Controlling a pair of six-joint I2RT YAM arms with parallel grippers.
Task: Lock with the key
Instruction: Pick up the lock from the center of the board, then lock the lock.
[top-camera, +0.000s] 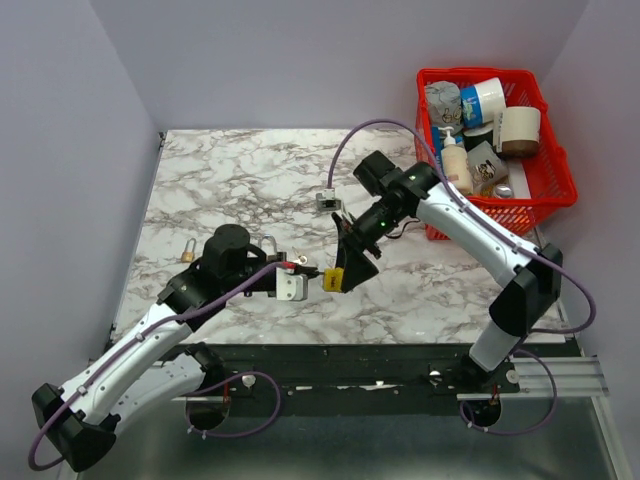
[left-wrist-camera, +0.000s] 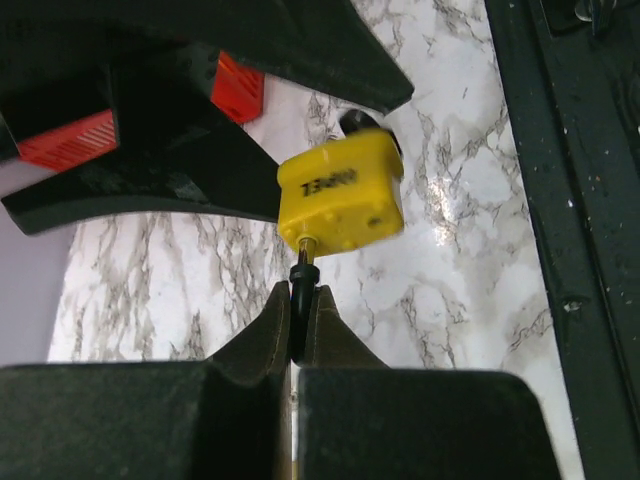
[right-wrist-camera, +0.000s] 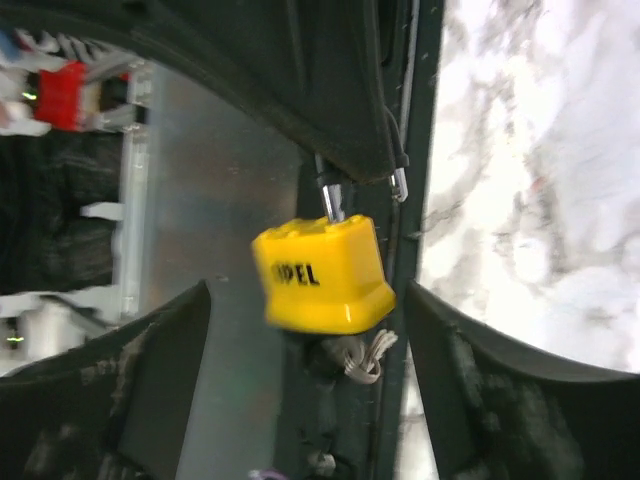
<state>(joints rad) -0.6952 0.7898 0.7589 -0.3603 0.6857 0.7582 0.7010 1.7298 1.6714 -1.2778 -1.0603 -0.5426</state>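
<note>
Left end effector (left-wrist-camera: 299, 293): closed tight on the black head of the key (left-wrist-camera: 302, 262), its two fingers pressed together with no gap showing in the left wrist view.
Key: its blade is pushed into the keyhole in the underside of the yellow padlock (left-wrist-camera: 340, 195); only a short stub of metal shows between the head and the lock body.
Yellow padlock: off the table (top-camera: 250, 170), above its near middle, between the tips of the two arms. Black lettering runs across one face. The shackle end points away from the left end effector, and little of the shackle can be seen.
Right end effector (top-camera: 352, 268): jaws stand wide apart, one on each side of the padlock. In the right wrist view there is a clear gap on one side and a very narrow one on the other. That picture is blurred, so I cannot tell whether the closer finger touches the body.
Left arm: reaches in from the near left, with its wrist well above the table.
Right arm: bends in from the right, with its wrist angled down toward the padlock.
Small brass padlock (top-camera: 187, 250): lies on the table to the left of the left arm, well apart from the yellow one.
Silver shackle (top-camera: 268, 241): shows just beside the left wrist, on its far side; its body is mostly hidden.
Red basket (top-camera: 480, 73): stands at the far right, on the marble top, and is packed with bottles and rolls of tape.
</note>
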